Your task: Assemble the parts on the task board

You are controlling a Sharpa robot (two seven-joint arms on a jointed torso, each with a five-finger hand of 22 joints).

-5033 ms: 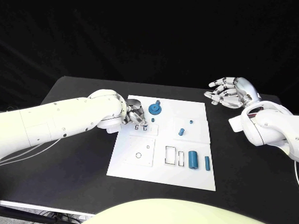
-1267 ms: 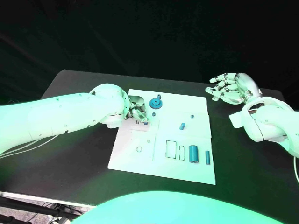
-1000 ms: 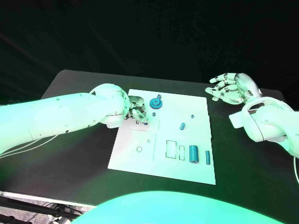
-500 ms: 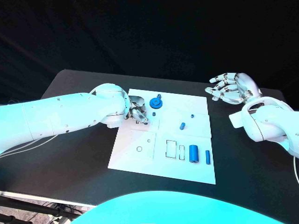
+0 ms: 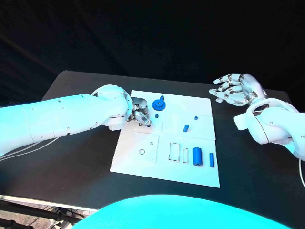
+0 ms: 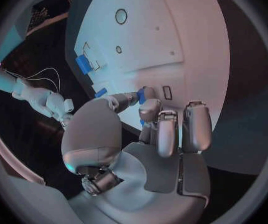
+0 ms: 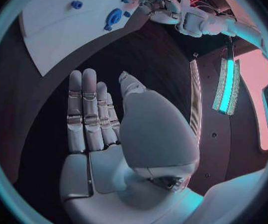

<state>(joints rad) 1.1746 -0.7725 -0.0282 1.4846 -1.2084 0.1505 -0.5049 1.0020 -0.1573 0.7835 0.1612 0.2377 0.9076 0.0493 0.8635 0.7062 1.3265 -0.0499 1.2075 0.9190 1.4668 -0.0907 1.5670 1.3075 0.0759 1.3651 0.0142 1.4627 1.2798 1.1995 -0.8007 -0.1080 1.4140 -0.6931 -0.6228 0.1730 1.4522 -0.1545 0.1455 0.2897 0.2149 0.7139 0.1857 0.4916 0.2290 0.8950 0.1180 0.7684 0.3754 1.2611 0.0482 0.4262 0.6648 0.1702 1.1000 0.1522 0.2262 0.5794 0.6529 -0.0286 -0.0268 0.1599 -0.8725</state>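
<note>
In the head view, the left hand (image 5: 139,115) is seen bent over the far-left part of the board (image 5: 167,167), its fingers (image 5: 145,121) closed toward the surface; whether a part is held cannot be told there. A round part (image 5: 158,105) lies just beside those fingers, a small part (image 5: 185,128) a little further off, and a thick cylinder (image 5: 197,156) with a thin pin (image 5: 211,160) well apart from them. The right hand (image 5: 236,90) is held off the board over the table (image 5: 70,157), fingers spread, nothing in it. In the left wrist view, a small blue piece (image 6: 142,95) is seen pinched between the fingertips (image 6: 150,109), close to a rectangular slot (image 6: 167,92) in the board. If the piece is pressed while tilted, it may well jam at the slot's edge or slip from the pinch. In the right wrist view, the open right fingers (image 7: 89,112) are shown apart, the round part (image 7: 114,18) far beyond them.
</note>
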